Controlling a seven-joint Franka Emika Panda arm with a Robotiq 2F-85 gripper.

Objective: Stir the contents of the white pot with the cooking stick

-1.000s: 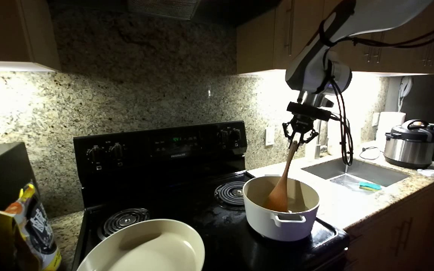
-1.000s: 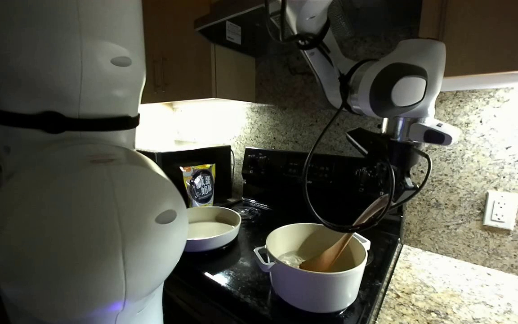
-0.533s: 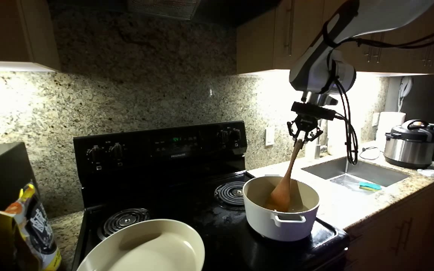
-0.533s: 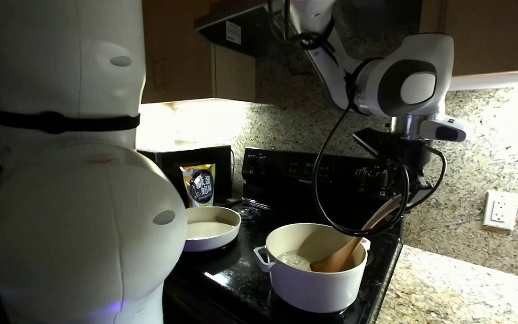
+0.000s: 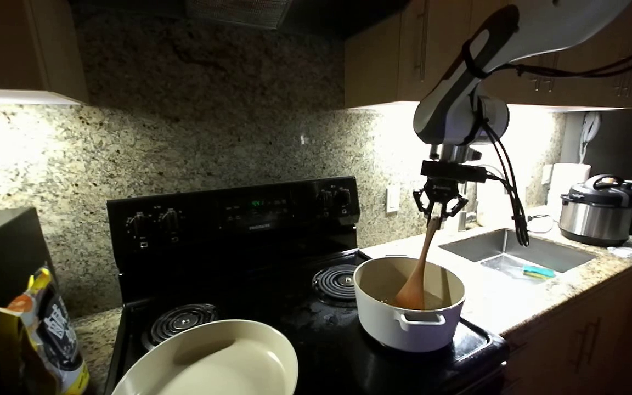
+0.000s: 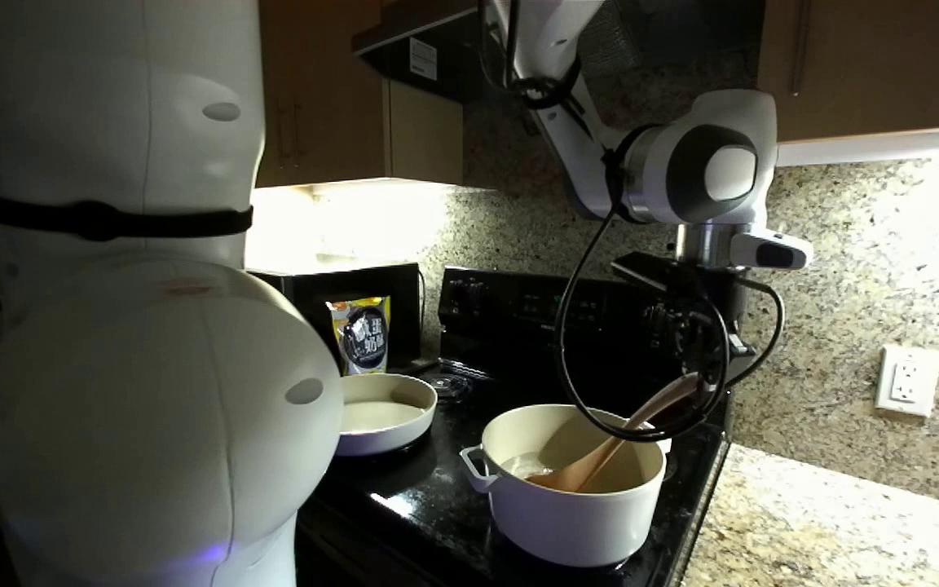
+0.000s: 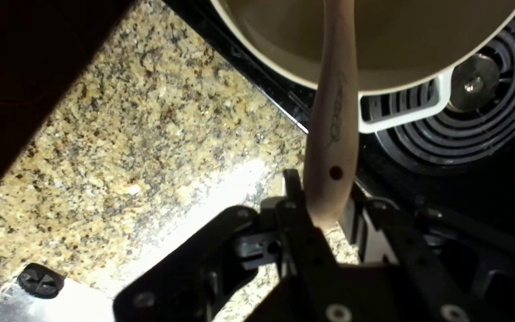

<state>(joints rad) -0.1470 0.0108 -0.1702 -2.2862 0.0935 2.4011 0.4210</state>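
The black metal fingers (image 7: pixel 302 232) of the dark gripper (image 7: pixel 327 194) are pinched from both sides on the upper end of a slim, light-brown wooden cooking stick (image 7: pixel 333 120). From here I see it leaning, its broad end down inside a round, straight-sided white pot (image 5: pixel 404 332) with loop handles; whether the shaft touches the rim I can't tell. The pot's contents (image 6: pixel 525 466), a pale, glistening surface, lie beside that broad end. The pot stands on a glossy black stovetop (image 5: pixel 327 345), just beside a dark coil burner (image 5: pixel 333 282) and well apart from a wide, shallow white pan (image 6: pixel 388 437). Over at the speckled tan counter (image 6: pixel 828 530), a teal-and-yellow sponge (image 5: pixel 538 271) shows in the steel sink (image 5: pixel 552 252), with a round, black-lidded steel cooker (image 5: pixel 598 220) beyond it.
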